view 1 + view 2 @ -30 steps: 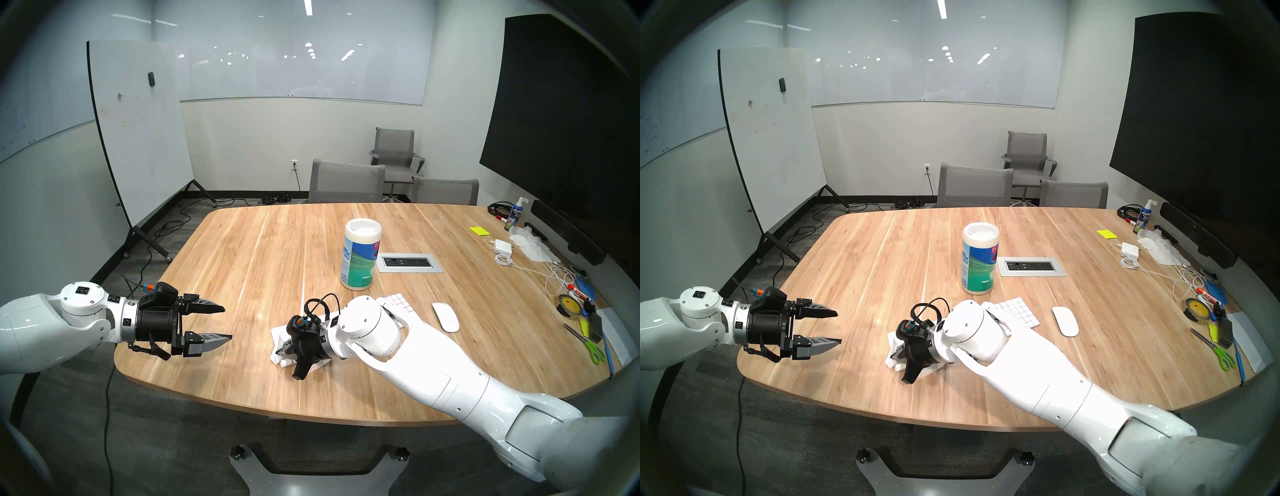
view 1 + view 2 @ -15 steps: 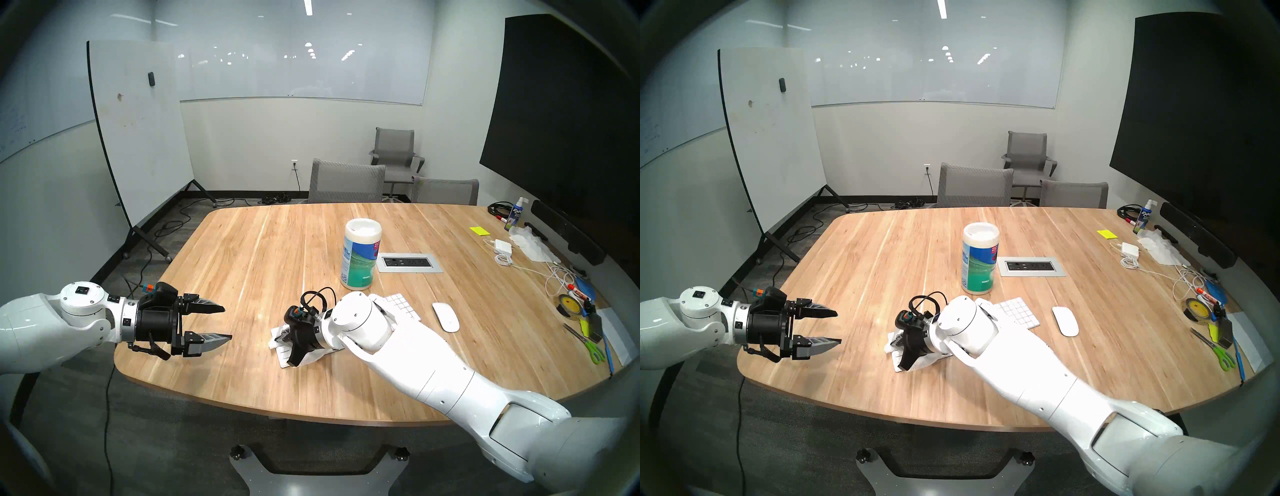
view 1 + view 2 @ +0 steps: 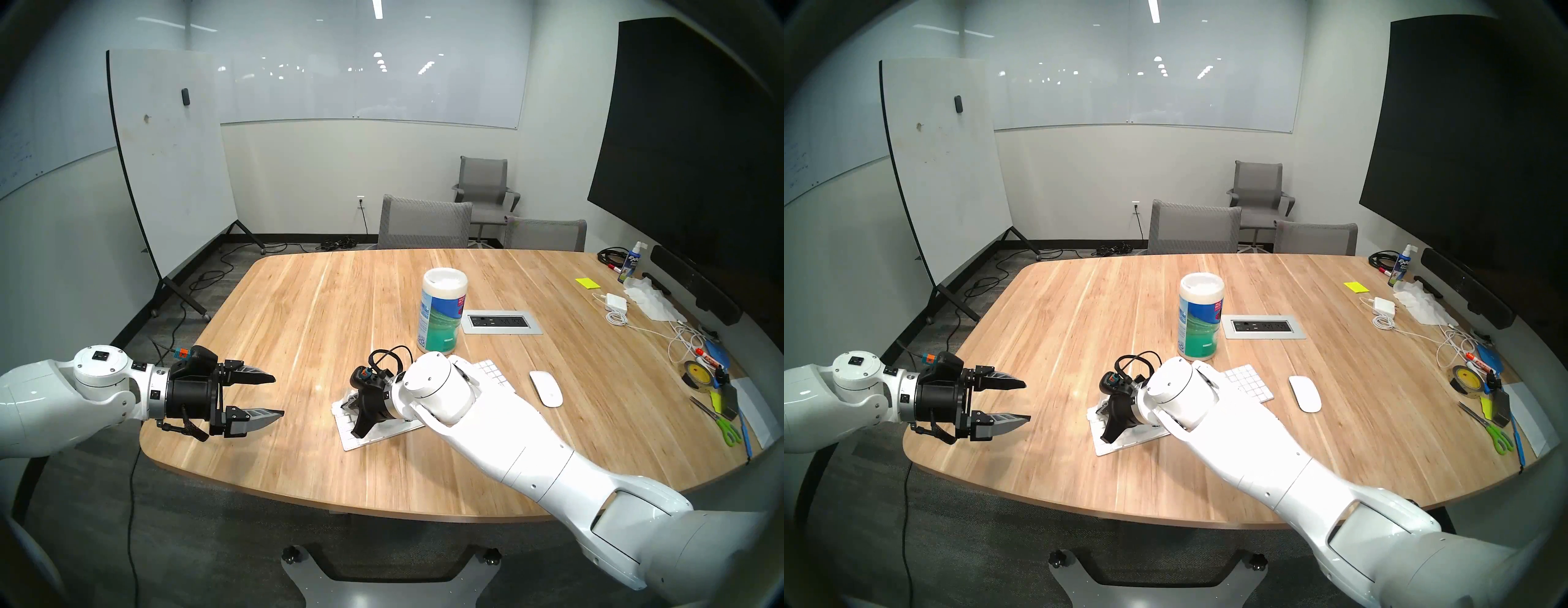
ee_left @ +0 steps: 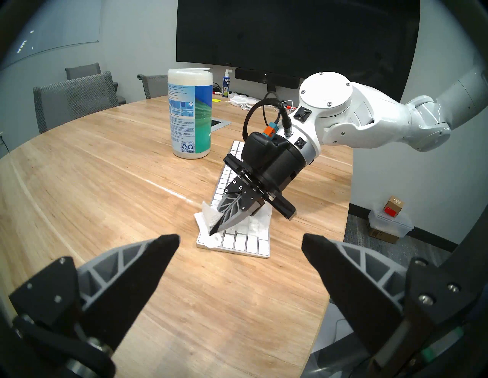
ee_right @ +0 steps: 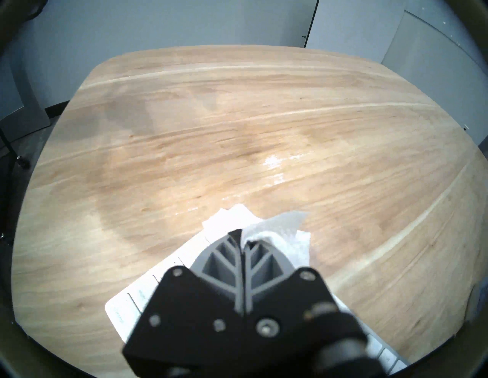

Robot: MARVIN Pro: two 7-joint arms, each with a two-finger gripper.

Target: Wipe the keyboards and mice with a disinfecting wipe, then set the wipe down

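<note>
Since a second ago the right gripper [image 4: 215, 232] has slid the wipe [image 4: 208, 219] toward the keyboard's [image 4: 237, 241] far-left corner, uncovering more of the near keys in the head view; nothing else on the table [image 3: 297, 305] has shifted, and the left arm has kept its place. Its fingers are pressed together on the crumpled white wipe, tips down on the top corner of the keyboard, as the right wrist view confirms with the wipe bunched at the closed tips. One keyboard lies at about 6 o'clock from the wipes tub [image 3: 441, 314], slanting under the right arm, its number pad [image 3: 494, 371] showing beyond the wrist. One white mouse [image 3: 546, 388] sits just beside that end, at its 3 o'clock. One tub stands upright with a blue-green label; its small print is unreadable, though recycling symbols show in the left wrist view. At the table's far right, one spray bottle [image 3: 631, 263] reads "EXPO". Near it lie one yellow sticky pad [image 3: 586, 282], one white charger brick [image 3: 616, 301], one roll of tape [image 3: 695, 373] and one pair of green-handled scissors [image 3: 721, 424]. The left gripper [image 3: 278, 397] hovers over the table's left edge at 9 o'clock from the keyboard, jaws spread wide and empty.
</note>
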